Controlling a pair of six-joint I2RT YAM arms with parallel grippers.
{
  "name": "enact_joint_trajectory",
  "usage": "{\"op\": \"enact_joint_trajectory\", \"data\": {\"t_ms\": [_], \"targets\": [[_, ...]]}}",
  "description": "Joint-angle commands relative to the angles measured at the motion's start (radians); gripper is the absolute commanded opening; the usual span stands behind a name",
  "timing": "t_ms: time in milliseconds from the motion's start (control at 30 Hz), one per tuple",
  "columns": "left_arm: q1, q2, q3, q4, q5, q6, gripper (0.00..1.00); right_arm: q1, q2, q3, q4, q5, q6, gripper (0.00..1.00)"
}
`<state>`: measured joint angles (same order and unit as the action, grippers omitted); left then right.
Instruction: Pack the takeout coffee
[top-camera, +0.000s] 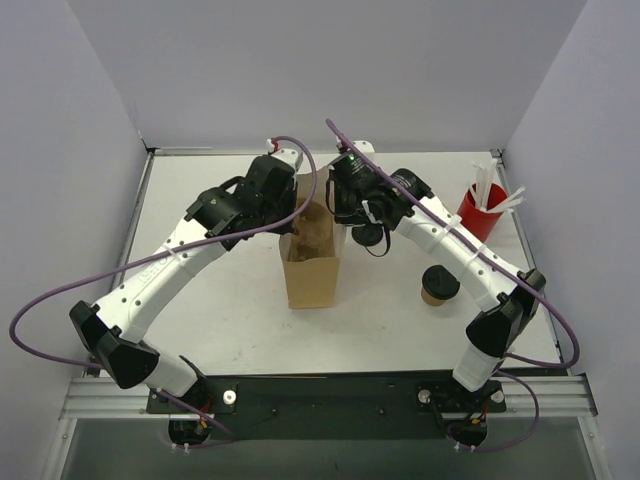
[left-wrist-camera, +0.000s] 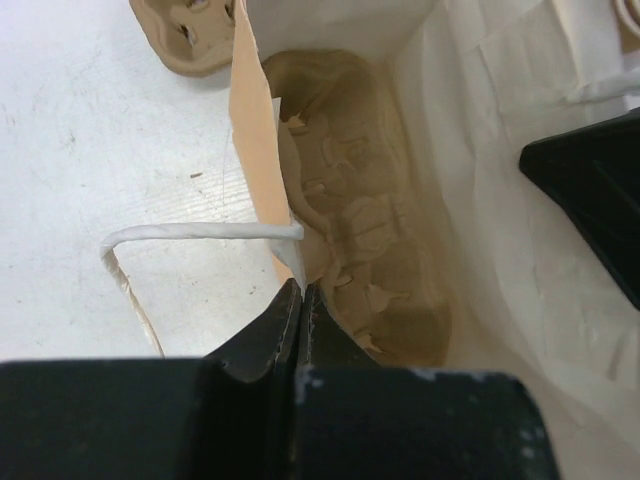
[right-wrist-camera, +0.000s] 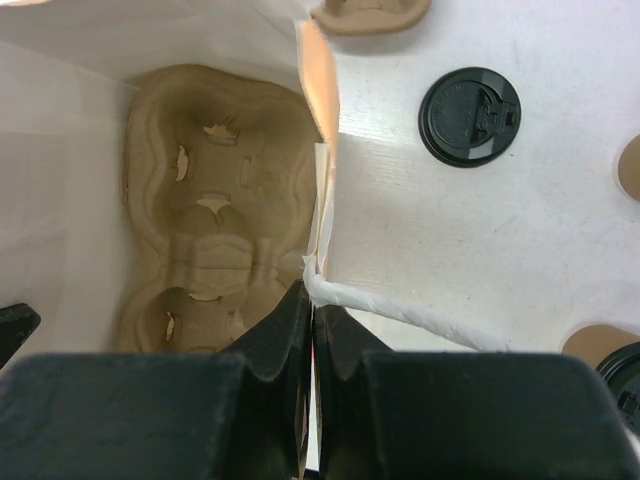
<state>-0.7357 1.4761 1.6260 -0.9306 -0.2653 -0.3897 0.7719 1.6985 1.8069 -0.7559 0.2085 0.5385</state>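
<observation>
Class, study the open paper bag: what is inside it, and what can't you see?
A moulded pulp cup carrier lies at the bottom of the paper bag, its visible wells empty. The carrier covers the bag's floor.

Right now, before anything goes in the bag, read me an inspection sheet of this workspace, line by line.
Surface: white table, lightly scuffed.
Job's things: takeout coffee cup lidded, standing right of the paper bag, not in it; bag upright, open, pulp carrier at its bottom.
Clutter: red cup with white straws, far right; second carrier beside bag.
Grippers: left pincer and right pincer shut on opposite bag walls.
Cables: purple cables looping along both arms.
Surroundings: plain pale walls; nothing else seen.
</observation>
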Motion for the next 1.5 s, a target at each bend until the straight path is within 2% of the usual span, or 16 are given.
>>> {"op": "enact_joint_trajectory", "data": {"t_ms": [0, 167, 267, 333, 433, 633, 900, 1033, 1233, 1467], "targets": [[0.007, -0.031, 0.107, -0.049, -0.005, -0.006, 0.00, 0.020, -0.048, 0.060, -0.028, -0.018, 0.006, 0.00], [0.012, -0.039, 0.114, -0.082, -0.012, -0.012, 0.00, 0.033, -0.063, 0.066, -0.046, -0.015, 0.014, 0.01], [0.025, -0.049, 0.019, -0.050, -0.008, -0.018, 0.00, 0.030, -0.037, 0.011, -0.042, -0.014, 0.020, 0.01], [0.038, -0.054, -0.098, 0.013, -0.002, -0.024, 0.00, 0.024, -0.019, -0.045, 0.005, -0.012, 0.021, 0.01], [0.064, -0.039, -0.173, 0.061, 0.043, -0.037, 0.00, 0.007, 0.021, -0.107, 0.020, -0.037, 0.026, 0.00], [0.061, -0.043, -0.069, 0.021, 0.023, -0.025, 0.00, 0.004, -0.016, -0.051, 0.012, -0.032, 0.003, 0.02], [0.062, -0.056, -0.012, -0.016, 0.040, -0.020, 0.00, 0.007, -0.046, -0.004, -0.011, -0.038, 0.005, 0.02], [0.061, -0.060, -0.018, -0.019, 0.047, -0.024, 0.00, 0.009, -0.037, -0.011, -0.010, -0.031, 0.005, 0.03], [0.075, -0.017, -0.149, 0.050, 0.081, -0.031, 0.00, -0.005, 0.058, -0.081, 0.006, -0.044, 0.009, 0.03], [0.073, -0.037, -0.049, 0.003, 0.075, -0.020, 0.00, -0.003, 0.023, -0.034, 0.006, -0.054, 0.000, 0.06]]}}
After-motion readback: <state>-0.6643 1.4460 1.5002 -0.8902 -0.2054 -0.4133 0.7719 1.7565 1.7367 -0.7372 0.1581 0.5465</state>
